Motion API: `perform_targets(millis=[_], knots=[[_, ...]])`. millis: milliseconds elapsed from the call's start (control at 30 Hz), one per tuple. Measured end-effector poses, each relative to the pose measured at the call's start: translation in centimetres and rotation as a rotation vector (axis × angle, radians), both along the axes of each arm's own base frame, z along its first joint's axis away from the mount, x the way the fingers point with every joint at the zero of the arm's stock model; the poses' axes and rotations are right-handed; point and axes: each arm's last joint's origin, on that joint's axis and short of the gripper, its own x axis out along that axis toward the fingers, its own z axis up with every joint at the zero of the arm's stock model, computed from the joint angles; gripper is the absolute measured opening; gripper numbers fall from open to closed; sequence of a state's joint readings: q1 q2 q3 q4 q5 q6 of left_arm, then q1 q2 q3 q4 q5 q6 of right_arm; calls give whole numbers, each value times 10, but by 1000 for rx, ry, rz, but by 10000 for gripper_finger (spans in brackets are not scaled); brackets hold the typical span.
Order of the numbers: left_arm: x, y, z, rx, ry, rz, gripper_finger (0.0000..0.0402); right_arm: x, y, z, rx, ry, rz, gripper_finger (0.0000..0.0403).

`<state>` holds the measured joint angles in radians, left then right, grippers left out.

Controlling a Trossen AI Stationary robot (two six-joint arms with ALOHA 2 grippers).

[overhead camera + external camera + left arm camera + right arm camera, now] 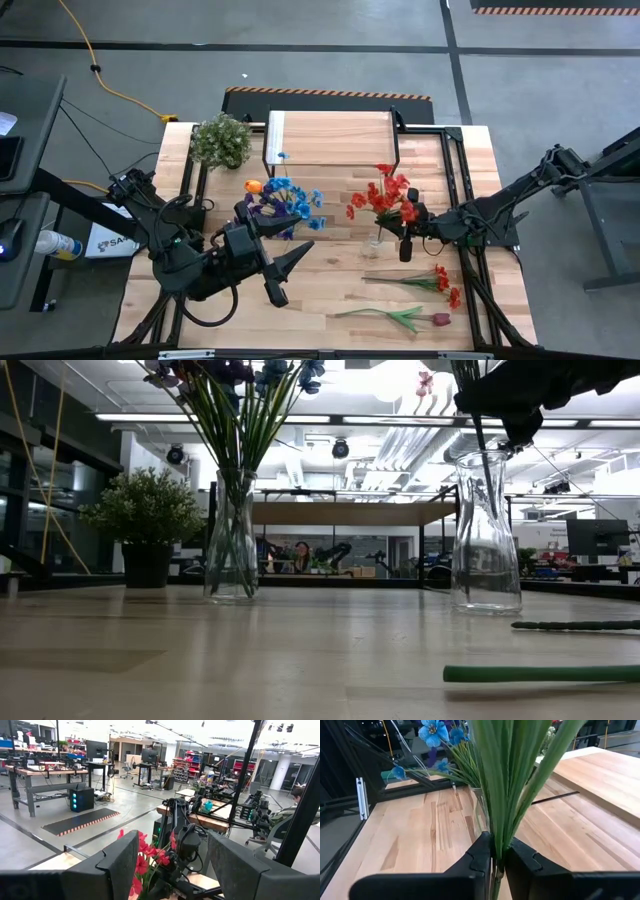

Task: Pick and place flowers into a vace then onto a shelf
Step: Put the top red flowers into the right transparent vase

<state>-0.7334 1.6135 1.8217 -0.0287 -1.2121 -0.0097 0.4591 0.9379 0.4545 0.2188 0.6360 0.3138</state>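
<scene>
The right gripper (405, 243) is clamped narrowly on the green stems of the red flowers (385, 198), directly above the mouth of the clear vase (486, 540) near the table's middle. In the right wrist view the fingers (481, 852) pinch the stem bundle (507, 785) with almost no gap. The stem ends appear to sit inside the vase neck, though the low view does not show how deep.

The left gripper (285, 268) hangs with its jaws standing apart and nothing between them, just in front of the second vase (232, 540), which already holds the blue and purple flowers (290, 198).

Risks from this position:
- If the bundle is released before it has seated, the heavy blooms may tip the stems over the rim or topple the narrow vase.
- Sideways pull on the stems would drag the vase, since nothing steadies it.
- Long leaves may snag on the fingers as they part.

Two loose flowers lie on the table: one with red blooms (432, 280) and one with a dark red bloom (400, 317), both near the front edge on the right arm's side. The shelf (330, 137) stands at the far edge, its plank top bare. A potted plant (221, 140) stands just beside its left end. Open table lies between the two vases and in front of them; the black frame rails crowd both sides.
</scene>
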Motion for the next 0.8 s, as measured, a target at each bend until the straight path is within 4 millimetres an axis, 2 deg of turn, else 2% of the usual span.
perform_targets(millis=[367,800], knots=[[0,0,0,0,0,0,271,0,0,-1,-6,14,-2,64],[0,0,0,0,0,0,271,0,0,-2,-12,16,-1,139]])
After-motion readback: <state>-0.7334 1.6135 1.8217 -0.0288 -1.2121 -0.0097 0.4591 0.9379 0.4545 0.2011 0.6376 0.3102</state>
